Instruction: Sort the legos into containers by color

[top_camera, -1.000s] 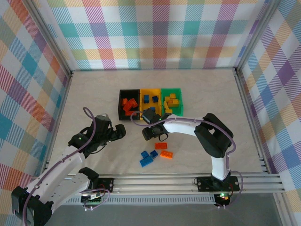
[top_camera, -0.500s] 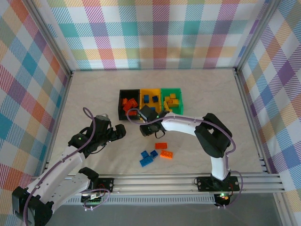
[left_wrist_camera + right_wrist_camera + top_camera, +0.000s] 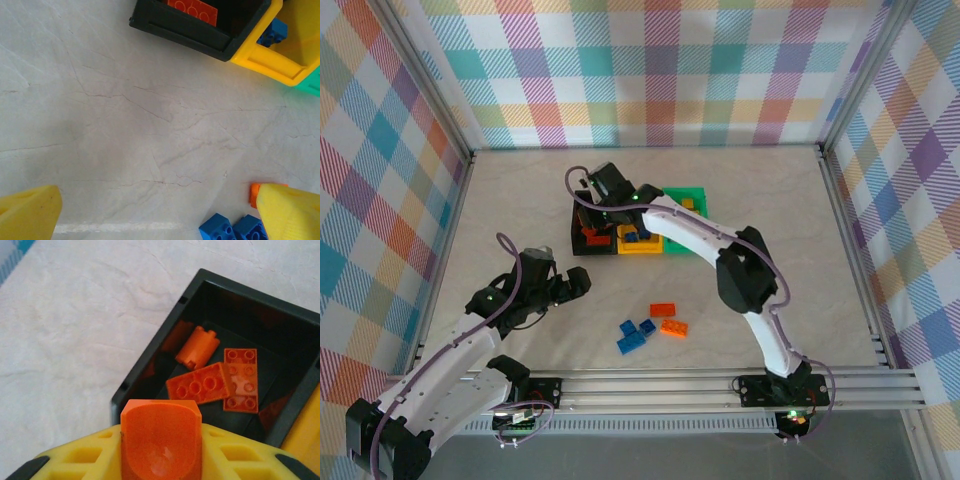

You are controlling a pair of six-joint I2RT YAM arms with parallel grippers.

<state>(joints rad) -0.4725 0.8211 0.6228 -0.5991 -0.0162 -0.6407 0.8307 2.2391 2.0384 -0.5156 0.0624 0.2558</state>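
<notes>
Plaid-papered walls point(image 3: 660, 70) box in a pale, veined tabletop point(image 3: 520, 190). Across it the right arm point(image 3: 705, 238) stretches from its base to the left end of the bin row, which puts its jaws over the black bin point(image 3: 582, 247). By contrast the left arm point(image 3: 460, 350) lies low at the near left, well apart from the bins. Its jaws are spread wide over bare tabletop, apparently parked out of the way.

Three bins stand touching in a row: the black bin, the yellow bin point(image 3: 638, 247) and the green bin point(image 3: 695, 192). Orange pieces lie in the black one and blue ones in the yellow, so those colours already have their homes.

From the right wrist, the jaws pinch a held orange brick point(image 3: 161, 440). It hangs at the black bin's corner, with sorted orange pieces point(image 3: 200, 387) on the bin floor beyond. I judge that it is carried there to be dropped among its own colour.

Near the arms' bases, loose blue bricks point(image 3: 631, 342) and loose orange bricks point(image 3: 667, 311) lie just beside one another, not yet sorted.

A second ago the right arm was bent low between the bins and that loose cluster. Since then it has swung away to the black bin, and its jaws now clamp the brick. The left arm and the bins look unmoved.
</notes>
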